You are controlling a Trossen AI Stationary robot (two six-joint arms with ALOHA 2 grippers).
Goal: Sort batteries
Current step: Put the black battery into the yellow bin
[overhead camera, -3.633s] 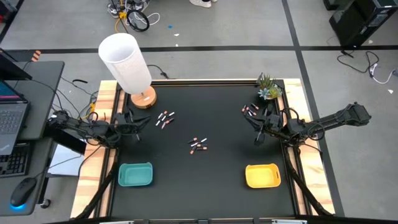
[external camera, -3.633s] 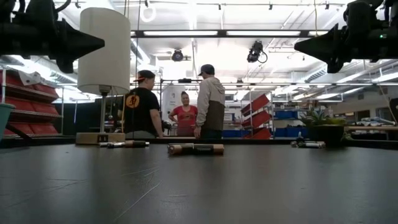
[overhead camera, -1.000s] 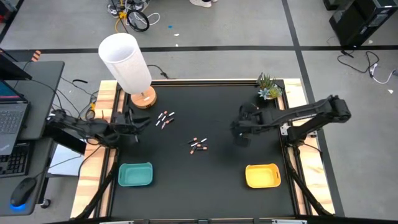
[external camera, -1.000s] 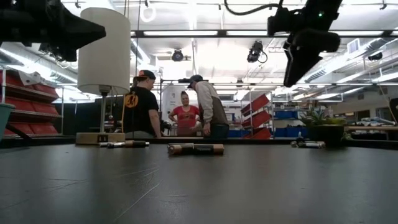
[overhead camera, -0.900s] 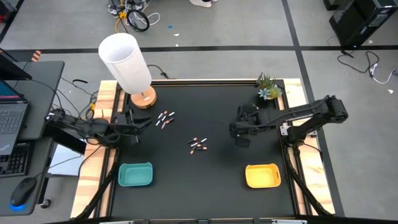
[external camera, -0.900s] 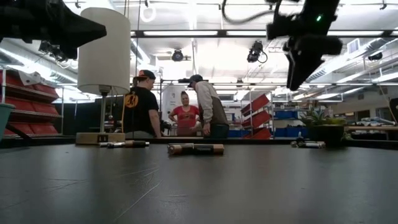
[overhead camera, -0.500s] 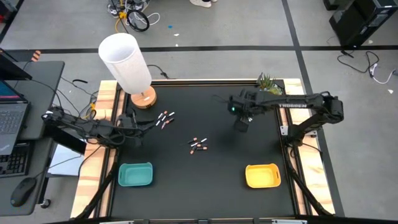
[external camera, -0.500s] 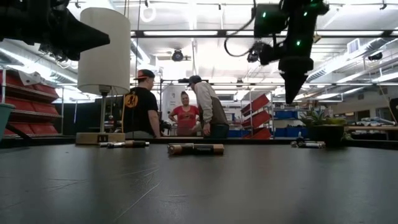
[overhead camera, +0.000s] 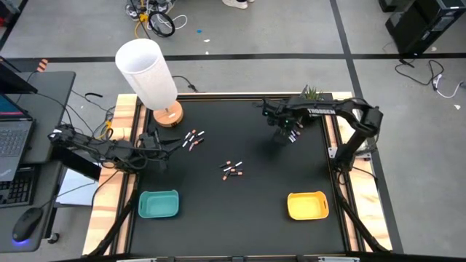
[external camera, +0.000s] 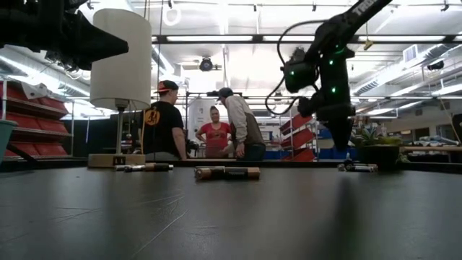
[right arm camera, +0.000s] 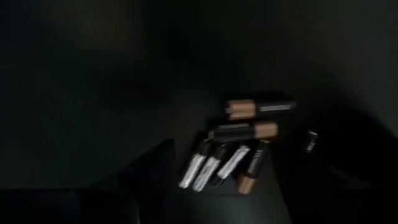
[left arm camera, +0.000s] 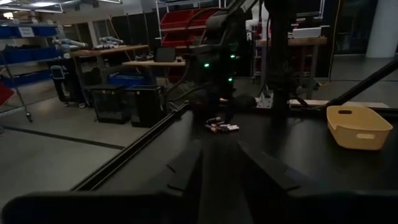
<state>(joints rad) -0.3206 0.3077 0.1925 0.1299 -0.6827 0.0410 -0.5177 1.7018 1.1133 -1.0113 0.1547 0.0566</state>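
Hovering right hand (overhead camera: 285, 132) spread, empty, just above batteries (right arm camera: 239, 155) cluster at table's far right corner

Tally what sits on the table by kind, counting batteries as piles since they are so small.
Trays: 2, teal tray and yellow tray
Lamp: 1
Plant: 1
Battery piles: 3, lamp-side pile, middle pile, plant-side pile
Total: 7

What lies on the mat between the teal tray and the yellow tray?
In the high view, nothing: the black mat between the teal tray and the yellow tray is bare. The nearest batteries lie farther up the table.
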